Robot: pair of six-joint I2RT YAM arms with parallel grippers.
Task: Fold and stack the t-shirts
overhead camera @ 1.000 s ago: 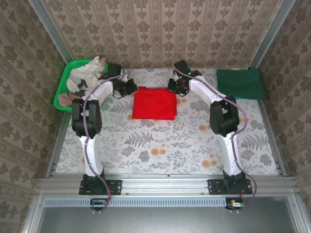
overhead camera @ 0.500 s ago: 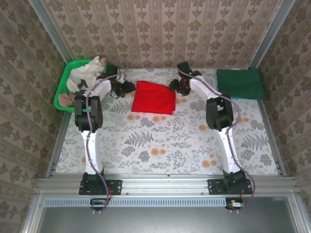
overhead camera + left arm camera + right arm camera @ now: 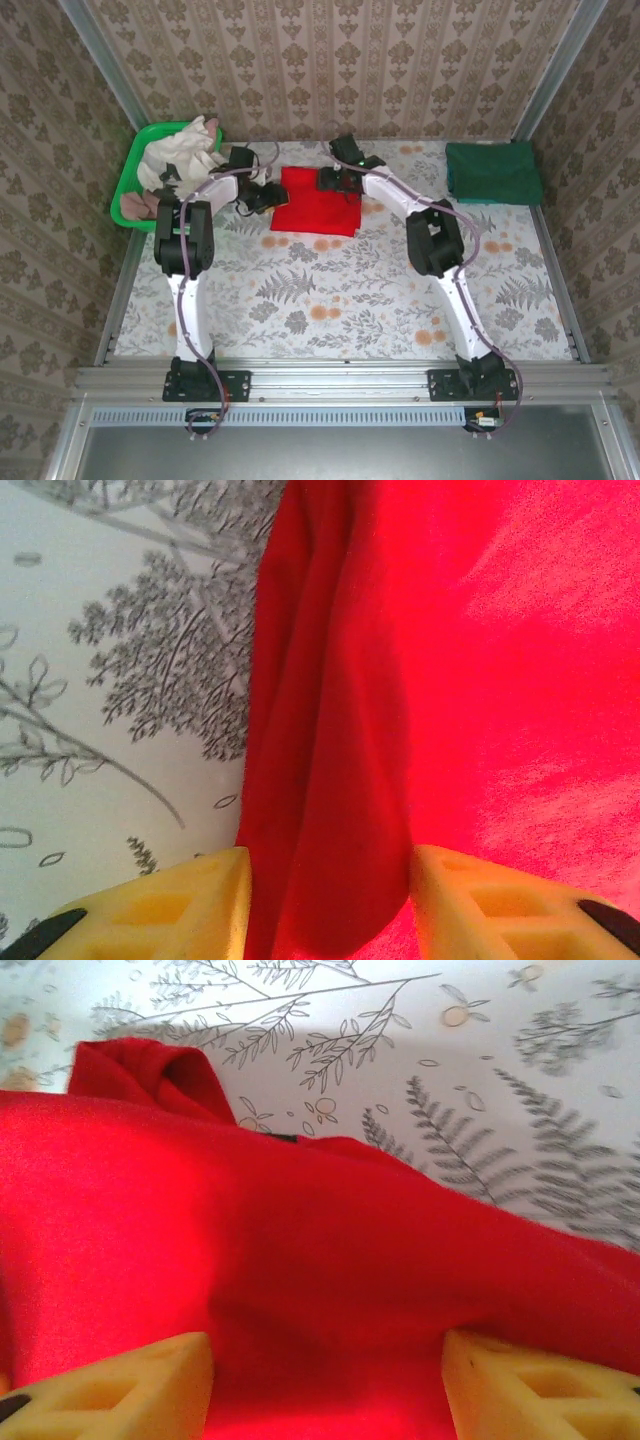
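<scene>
Red t-shirt (image 3: 315, 212) beneath open jaws

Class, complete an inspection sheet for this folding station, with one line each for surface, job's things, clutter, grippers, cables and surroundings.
Surface: floral-print tabletop, flat.
Job's things: red t-shirt folded into a rectangle at far centre. The dark green t-shirt lies folded at the far right corner, apart from it, so they are not stacked.
Clutter: green basket at the far left, holding crumpled clothes.
Grippers: left gripper open, astride the red shirt's left edge. The right gripper is open over its far edge.
Cables: cables run along both arms, off the cloth.
Surroundings: wallpapered walls and a metal frame.
</scene>
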